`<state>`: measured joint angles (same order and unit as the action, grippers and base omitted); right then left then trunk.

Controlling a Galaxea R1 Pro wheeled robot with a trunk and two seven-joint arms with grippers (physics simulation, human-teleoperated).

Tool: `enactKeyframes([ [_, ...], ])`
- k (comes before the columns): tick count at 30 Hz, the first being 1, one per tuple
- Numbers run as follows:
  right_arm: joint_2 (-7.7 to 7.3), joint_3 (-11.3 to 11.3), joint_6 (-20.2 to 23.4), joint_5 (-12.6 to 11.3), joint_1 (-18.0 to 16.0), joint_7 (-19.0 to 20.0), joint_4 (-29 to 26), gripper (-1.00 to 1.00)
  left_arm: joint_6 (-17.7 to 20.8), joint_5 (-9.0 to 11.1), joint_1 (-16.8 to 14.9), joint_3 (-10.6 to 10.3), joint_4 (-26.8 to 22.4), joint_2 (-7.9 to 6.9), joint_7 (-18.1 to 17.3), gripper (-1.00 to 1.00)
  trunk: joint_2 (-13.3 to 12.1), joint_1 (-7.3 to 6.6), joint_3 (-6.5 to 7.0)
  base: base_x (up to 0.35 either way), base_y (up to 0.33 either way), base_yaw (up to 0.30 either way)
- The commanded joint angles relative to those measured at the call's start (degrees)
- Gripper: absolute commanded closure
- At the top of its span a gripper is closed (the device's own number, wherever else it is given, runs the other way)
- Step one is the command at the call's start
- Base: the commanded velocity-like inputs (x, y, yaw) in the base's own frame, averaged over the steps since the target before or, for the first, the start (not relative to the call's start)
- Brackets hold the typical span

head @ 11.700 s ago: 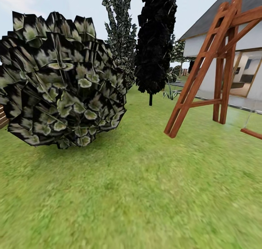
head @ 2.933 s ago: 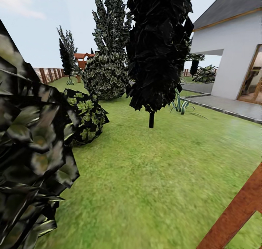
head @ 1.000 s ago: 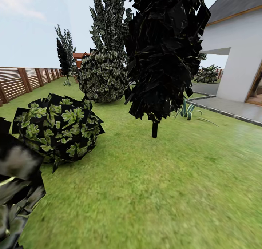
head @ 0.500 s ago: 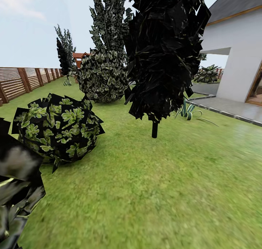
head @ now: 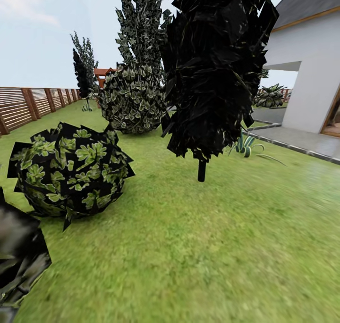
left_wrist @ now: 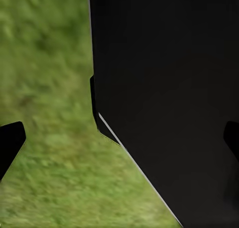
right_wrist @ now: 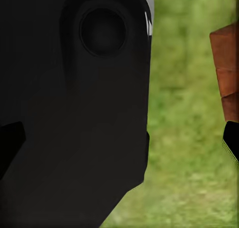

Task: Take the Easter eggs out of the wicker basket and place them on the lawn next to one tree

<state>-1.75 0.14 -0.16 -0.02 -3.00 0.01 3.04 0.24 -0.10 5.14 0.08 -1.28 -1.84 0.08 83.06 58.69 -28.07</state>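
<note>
My left gripper (left_wrist: 119,138) shows its two dark fingertips (left_wrist: 10,140) at opposite edges of the left wrist view, spread wide apart with nothing between them. A large black slab of my own body fills the space past them. My right gripper (right_wrist: 119,138) looks the same in the right wrist view: fingertips (right_wrist: 10,138) far apart, nothing held, a black rounded housing of my body beyond.

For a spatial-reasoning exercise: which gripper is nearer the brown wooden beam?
Right. The right gripper has the wooden beam beside one fingertip; the left gripper faces lawn and the robot's body.
</note>
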Motion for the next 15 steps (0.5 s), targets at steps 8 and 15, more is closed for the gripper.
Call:
enactKeyframes([
  [8,0.02,0.03,-0.01,-0.04,-0.08,-0.01,0.12,-1.00,0.00,0.01,0.04,0.01,-0.13,0.00,0.01,-1.00,0.02,0.03,-0.04,0.331,0.000,0.000],
  [15,0.00,0.02,-0.01,-0.01,-0.08,0.02,0.12,-1.00,0.03,0.01,0.04,0.01,-0.13,0.00,0.01,-1.00,0.02,0.03,-0.04,0.331,0.000,-0.011],
])
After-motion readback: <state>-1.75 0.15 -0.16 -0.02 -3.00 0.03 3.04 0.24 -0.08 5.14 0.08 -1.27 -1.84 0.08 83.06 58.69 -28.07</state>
